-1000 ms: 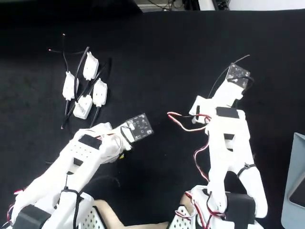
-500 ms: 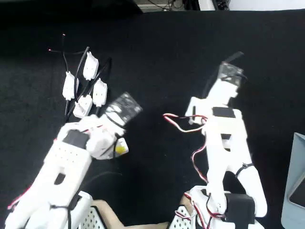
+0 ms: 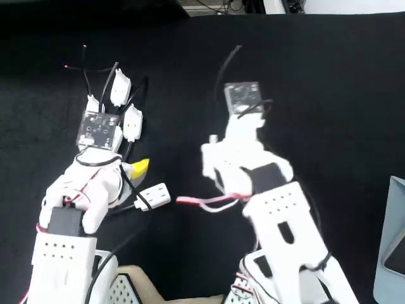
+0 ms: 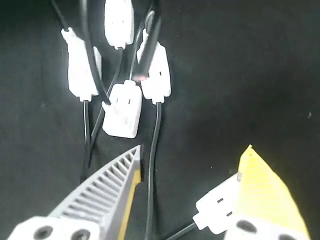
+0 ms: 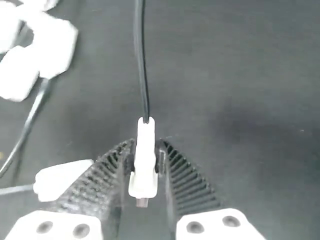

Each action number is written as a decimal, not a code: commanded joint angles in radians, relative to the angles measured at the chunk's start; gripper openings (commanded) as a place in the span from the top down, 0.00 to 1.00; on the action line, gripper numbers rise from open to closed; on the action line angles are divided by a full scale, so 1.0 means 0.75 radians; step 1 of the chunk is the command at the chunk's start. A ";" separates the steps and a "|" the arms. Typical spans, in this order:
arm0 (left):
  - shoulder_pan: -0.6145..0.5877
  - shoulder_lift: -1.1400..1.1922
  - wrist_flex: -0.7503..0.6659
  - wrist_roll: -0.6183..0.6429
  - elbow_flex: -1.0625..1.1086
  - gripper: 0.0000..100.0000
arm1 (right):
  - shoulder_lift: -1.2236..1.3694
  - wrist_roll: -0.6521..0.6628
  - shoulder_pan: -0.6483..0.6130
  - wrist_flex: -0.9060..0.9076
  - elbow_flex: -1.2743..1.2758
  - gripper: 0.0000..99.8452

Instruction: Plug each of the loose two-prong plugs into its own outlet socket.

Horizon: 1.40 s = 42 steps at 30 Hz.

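Plug [image 5: 144, 172] gripped, insertion to come.
I had the right claw [image 5: 146, 148] clenched on that white plug, held over the worktop [image 3: 329, 76], cord [image 5: 141, 60] trailing ahead; next, I judged, its prongs needed lining up with the lone socket [image 3: 155, 195]. My left claw [image 4: 193, 155] hung released above the clustered sockets [image 4: 122, 107].

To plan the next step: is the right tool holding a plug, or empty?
Holding: the right tool is shut on a white plug, cord trailing away.
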 commanded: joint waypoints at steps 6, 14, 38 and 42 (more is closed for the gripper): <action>-0.066 -0.155 -0.174 0.143 0.169 0.69 | -0.195 0.145 -0.387 0.078 -0.040 0.99; -0.148 -0.260 -0.164 0.223 0.185 0.69 | -0.238 0.213 -0.589 0.108 -0.032 0.99; 0.140 -0.781 0.205 0.133 0.171 0.69 | -0.060 0.200 -0.634 0.047 -0.030 0.99; 0.144 -0.784 0.196 0.131 0.171 0.69 | -0.056 0.200 -0.634 0.014 -0.032 0.99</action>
